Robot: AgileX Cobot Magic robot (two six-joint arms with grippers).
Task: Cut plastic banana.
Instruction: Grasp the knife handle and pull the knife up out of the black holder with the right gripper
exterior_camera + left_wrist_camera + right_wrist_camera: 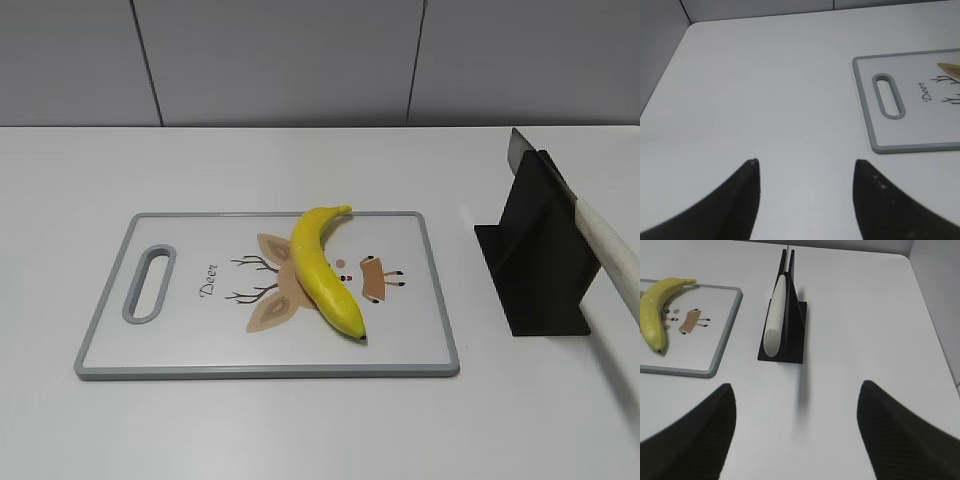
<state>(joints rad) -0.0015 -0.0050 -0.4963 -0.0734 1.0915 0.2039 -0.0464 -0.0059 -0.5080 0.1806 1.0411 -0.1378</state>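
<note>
right gripper wide, empty, above bare table | left gripper wide, empty | plastic banana whole on cutting board | knife in black stand

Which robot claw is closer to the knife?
The right gripper. Its open fingers face the white-handled knife in the black stand. The left gripper sees only bare table and the cutting board corner.

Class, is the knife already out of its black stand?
No: the knife sits slotted in the black stand, beside the cutting board.
</note>
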